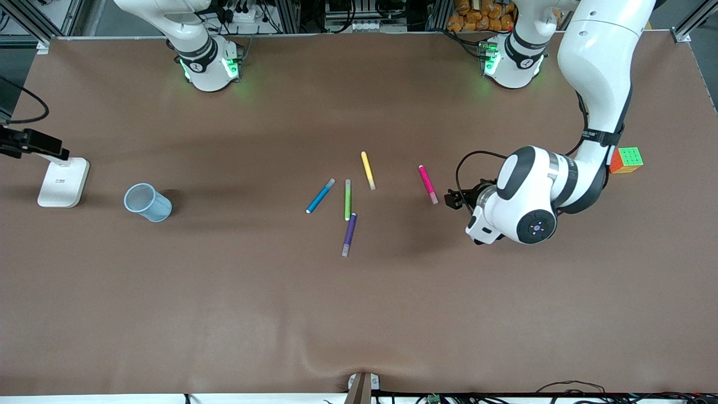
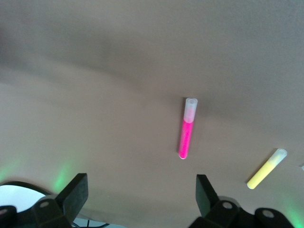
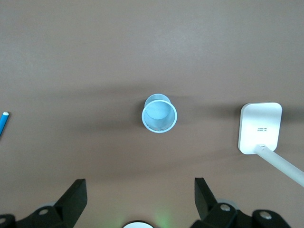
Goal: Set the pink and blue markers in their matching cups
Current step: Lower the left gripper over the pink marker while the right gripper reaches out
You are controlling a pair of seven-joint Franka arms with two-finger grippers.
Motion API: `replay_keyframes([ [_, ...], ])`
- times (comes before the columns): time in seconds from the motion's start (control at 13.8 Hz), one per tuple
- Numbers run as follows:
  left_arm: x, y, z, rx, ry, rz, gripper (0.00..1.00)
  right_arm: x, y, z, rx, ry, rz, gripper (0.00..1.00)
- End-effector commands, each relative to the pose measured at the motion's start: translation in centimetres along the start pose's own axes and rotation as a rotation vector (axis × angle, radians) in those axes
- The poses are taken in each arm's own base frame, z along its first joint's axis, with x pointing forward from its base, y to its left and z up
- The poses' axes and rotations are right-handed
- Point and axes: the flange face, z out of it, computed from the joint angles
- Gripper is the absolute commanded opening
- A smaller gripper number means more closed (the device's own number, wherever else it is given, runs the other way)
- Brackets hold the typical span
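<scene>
The pink marker [image 1: 428, 184] [image 2: 186, 130] lies flat on the brown table, at the left arm's end of the row of pens. The blue marker [image 1: 320, 196] [image 3: 2, 123] lies at the other end of that row. A pale blue cup [image 1: 148, 202] [image 3: 159, 113] stands upright toward the right arm's end of the table. My left gripper [image 2: 141, 186] hangs open and empty over the table, just beside the pink marker. My right gripper [image 3: 139, 190] is open and empty high above the table, near the blue cup; the front view shows it at the left edge.
Yellow [image 1: 367, 170] [image 2: 267, 168], green [image 1: 347, 200] and purple [image 1: 349, 234] pens lie among the markers. A white stand [image 1: 63, 181] [image 3: 259, 127] sits beside the cup, and a colour cube [image 1: 627, 160] lies near the left arm.
</scene>
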Motion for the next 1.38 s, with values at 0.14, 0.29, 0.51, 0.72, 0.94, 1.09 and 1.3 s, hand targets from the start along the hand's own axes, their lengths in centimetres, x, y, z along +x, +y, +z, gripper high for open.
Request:
replay_keyframes([
  [0.14, -0.3, 1.5, 0.9, -0.013, -0.004, -0.019, 1.0, 1.5, -2.8, 1.1, 0.03, -0.012, -0.034, 1.0],
  [0.29, -1.0, 2.8, 1.7, -0.001, -0.002, -0.03, 1.0, 3.0, -4.1, 2.1, 0.033, 0.011, -0.05, 1.0],
  [0.51, -0.9, 3.5, 2.6, 0.001, -0.001, -0.029, 1.0, 5.5, -5.3, 5.0, 0.025, 0.015, -0.059, 1.0],
  [0.72, -0.8, 4.6, 3.6, -0.011, 0.021, -0.072, 1.0, 7.6, -7.5, 8.5, 0.069, -0.02, -0.019, 1.0],
  [0.94, -0.9, 5.5, 4.5, -0.018, 0.026, -0.077, 1.0, 7.7, -9.9, 9.3, 0.078, -0.044, 0.063, 1.0],
  [1.09, -0.5, 6.0, 5.3, -0.035, 0.024, -0.085, 1.0, 7.7, -11.2, 9.4, 0.073, -0.043, 0.087, 1.0],
  [1.3, -0.5, 7.2, 6.5, -0.056, 0.042, -0.1, 1.0, 7.4, -15.2, 10.2, 0.056, -0.064, 0.148, 1.0],
])
